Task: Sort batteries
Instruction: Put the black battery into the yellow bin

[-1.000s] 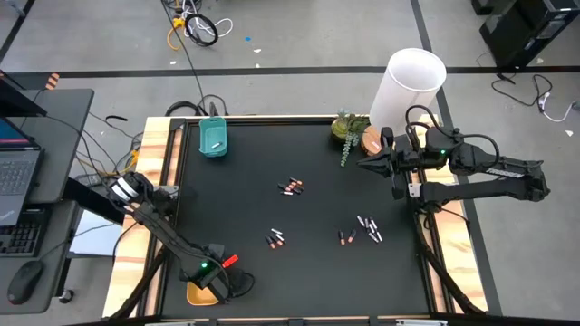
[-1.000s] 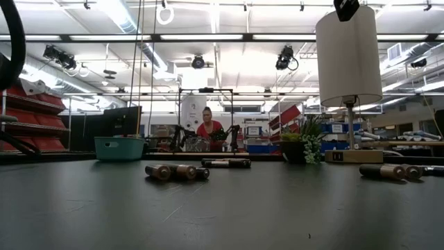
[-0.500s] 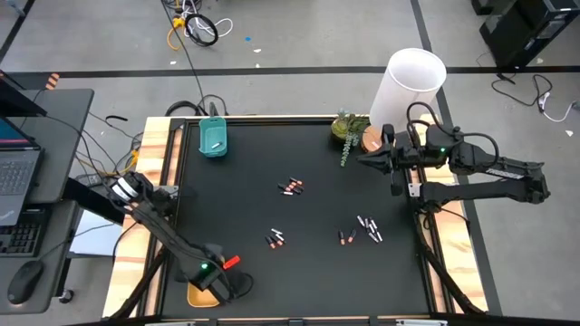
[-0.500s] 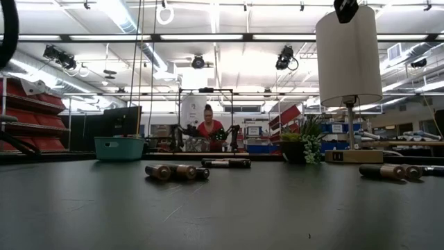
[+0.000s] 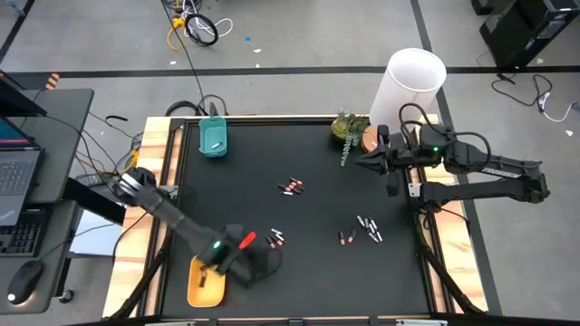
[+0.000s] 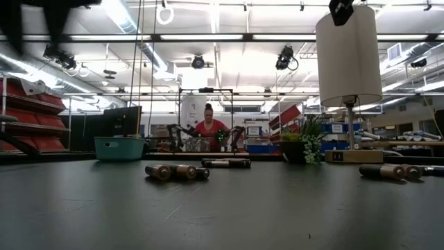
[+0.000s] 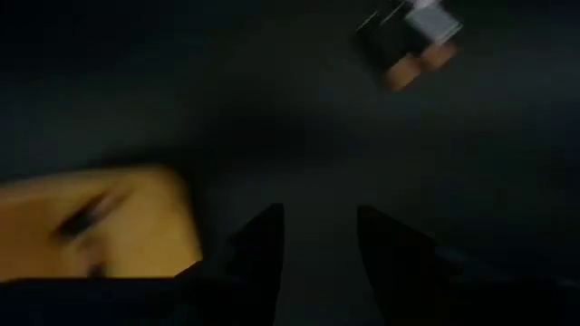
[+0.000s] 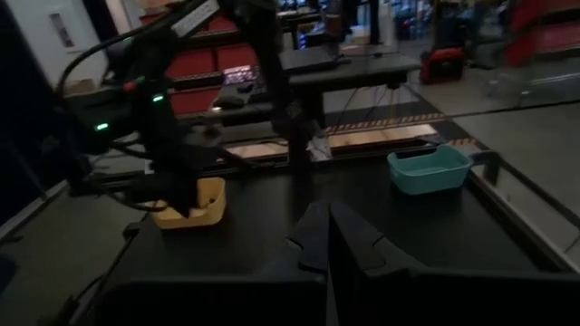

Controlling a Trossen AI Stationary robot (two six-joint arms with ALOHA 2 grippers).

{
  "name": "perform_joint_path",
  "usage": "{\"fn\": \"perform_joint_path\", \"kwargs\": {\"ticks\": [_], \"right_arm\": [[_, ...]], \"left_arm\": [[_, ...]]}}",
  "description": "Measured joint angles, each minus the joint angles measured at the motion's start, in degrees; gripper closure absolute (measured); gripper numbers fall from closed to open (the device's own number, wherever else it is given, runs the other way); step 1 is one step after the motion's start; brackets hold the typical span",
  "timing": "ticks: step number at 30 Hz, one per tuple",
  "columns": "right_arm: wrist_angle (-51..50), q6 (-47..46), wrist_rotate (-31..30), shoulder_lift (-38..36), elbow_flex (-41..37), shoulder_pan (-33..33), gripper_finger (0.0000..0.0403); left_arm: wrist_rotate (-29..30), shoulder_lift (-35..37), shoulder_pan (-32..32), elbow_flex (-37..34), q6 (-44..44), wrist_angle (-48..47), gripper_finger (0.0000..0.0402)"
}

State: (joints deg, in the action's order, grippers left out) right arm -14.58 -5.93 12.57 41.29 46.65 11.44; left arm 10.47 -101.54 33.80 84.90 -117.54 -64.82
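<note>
High view: left gripper (image 5: 263, 260), jaws parted and empty, beside yellow tray (image 5: 204, 282), nearest batteries (image 5: 276, 238) just ahead, more mid-table; best approach low, straddling one cell squarely; right gripper (image 5: 360, 162) shut, idle by lamp (image 5: 412, 86).

From straight above we see the whole black table (image 5: 308, 272) and both arms; at table-top height we look level across it into the room; the left wrist camera sits close over the mat beside the yellow tray (image 7: 91, 222); the right wrist camera looks across the table at that same tray (image 8: 192, 204), which the overhead view shares.
</note>
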Motion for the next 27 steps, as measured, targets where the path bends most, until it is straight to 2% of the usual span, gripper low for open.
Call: {"fn": "perform_joint_path", "kwargs": {"ticks": [4, 9, 15, 20, 27], "right_arm": [[0.2, 0.1, 3.6, 1.5, 0.0, 0.0, 0.0403], [0.4, -2.0, 5.9, 1.9, 0.0, -0.1, 0.0403], [0.4, -3.5, 6.2, 1.8, 0.0, -1.5, 0.0403], [0.4, -4.9, 6.2, 1.8, 0.0, -2.1, 0.0403], [0.1, -9.3, 2.5, 1.8, 0.0, 0.3, 0.0403]], "left_arm": [[2.7, -0.5, -7.0, 0.1, 10.7, 3.8, 0.0245], [9.0, -0.5, -14.7, 0.1, 21.0, 8.4, 0.0245], [9.1, -1.2, -24.2, 0.1, 42.4, 16.6, 0.0245], [3.5, -1.5, -31.6, 0.1, 61.2, 17.6, 0.0245], [-11.2, -2.1, -41.0, 0.0, 87.2, 18.8, 0.0246]]}}
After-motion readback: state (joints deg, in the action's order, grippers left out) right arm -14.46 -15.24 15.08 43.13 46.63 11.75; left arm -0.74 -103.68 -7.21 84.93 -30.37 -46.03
